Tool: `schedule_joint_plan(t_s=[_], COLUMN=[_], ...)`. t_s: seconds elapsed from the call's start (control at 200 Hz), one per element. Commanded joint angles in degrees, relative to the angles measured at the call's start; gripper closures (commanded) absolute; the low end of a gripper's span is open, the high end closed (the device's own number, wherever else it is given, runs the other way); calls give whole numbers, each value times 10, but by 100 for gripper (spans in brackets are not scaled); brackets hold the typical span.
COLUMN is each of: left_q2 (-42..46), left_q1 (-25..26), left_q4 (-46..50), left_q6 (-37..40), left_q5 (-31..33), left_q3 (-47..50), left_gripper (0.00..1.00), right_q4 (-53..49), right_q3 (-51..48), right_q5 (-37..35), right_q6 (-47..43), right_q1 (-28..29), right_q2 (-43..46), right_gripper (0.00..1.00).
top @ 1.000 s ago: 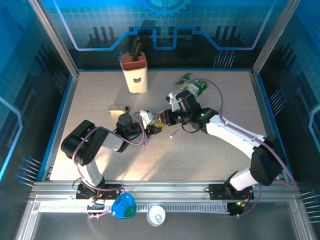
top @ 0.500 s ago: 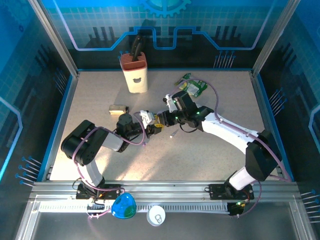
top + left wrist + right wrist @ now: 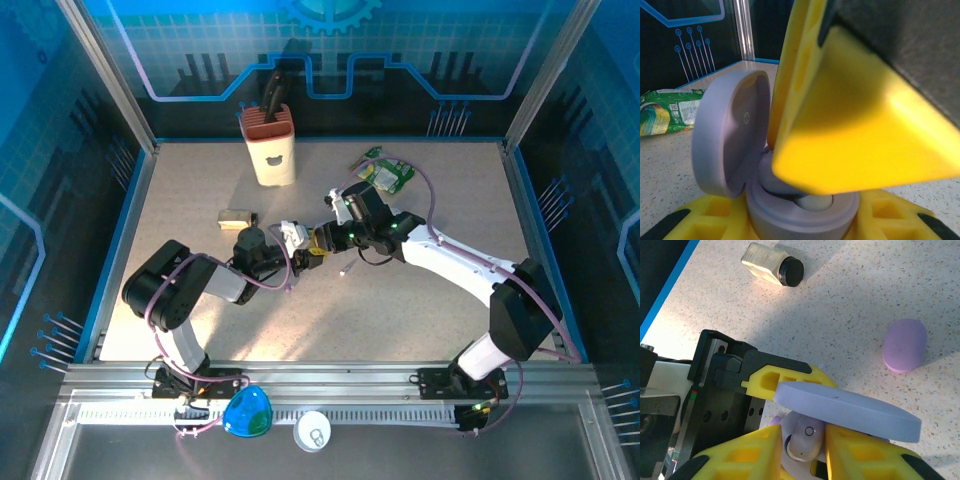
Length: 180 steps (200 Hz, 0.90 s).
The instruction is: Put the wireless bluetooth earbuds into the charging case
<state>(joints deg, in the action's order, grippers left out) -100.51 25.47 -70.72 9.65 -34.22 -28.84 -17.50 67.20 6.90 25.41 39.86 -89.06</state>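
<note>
Glass, pale and black-capped, a small bottle (image 3: 235, 217) lies on its side on the speckled bench (image 3: 200, 190), beyond the left tool (image 3: 298, 252) and to its left. Well behind that tool, on the rail by the arm bases, sit a blue dome-shaped piece (image 3: 247, 413) and, just to its right, a white disc (image 3: 313, 432). Far beyond the same tool, near the back edge, stands a cream block (image 3: 271, 148) with a brown top and a dark handle sticking out.

The left tool is clamped on the lilac charging case (image 3: 800, 225), with one yellow finger on each side of the base. The lid (image 3: 727, 140) is hinged open and stands nearly upright.

The right tool (image 3: 801, 452) meets it from the right, and the two tools are almost touching at the tips. Its yellow fingers (image 3: 747, 455) stand part open on either side of a pale lilac earbud (image 3: 802, 440), which sits between them just under the edge of the raised lid, at the mouth of the open base. In the left wrist view one of these fingers reaches down into the case, and a pale rounded piece shows in the well beneath it. Whether the earbud is fully seated cannot be told.

A purple oval pebble (image 3: 905, 345) lies on the bench off to one side of the right tool, well clear of its fingers. Beyond the right tool and to its right, toward the back edge, lies a green packet (image 3: 386, 173).
</note>
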Motion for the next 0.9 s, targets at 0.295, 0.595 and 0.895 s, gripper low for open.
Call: schedule_joint_plan(t_s=[0.295, 0.595, 0.895], left_q2=[10, 6, 8], left_q1=[4, 3, 4], left_q4=[-21, -26, -30], left_q6=[15, 38, 48], left_q5=[-1, -1, -12], left_q3=[-10, -2, -1], left_gripper=[73, 72, 71], right_q4=[39, 58, -55], right_q3=[-35, -68, 54], right_q5=[43, 28, -17], right_q6=[20, -15, -25], right_q1=[-11, -25, -53], right_q2=[40, 115, 27], right_gripper=[60, 51, 59])
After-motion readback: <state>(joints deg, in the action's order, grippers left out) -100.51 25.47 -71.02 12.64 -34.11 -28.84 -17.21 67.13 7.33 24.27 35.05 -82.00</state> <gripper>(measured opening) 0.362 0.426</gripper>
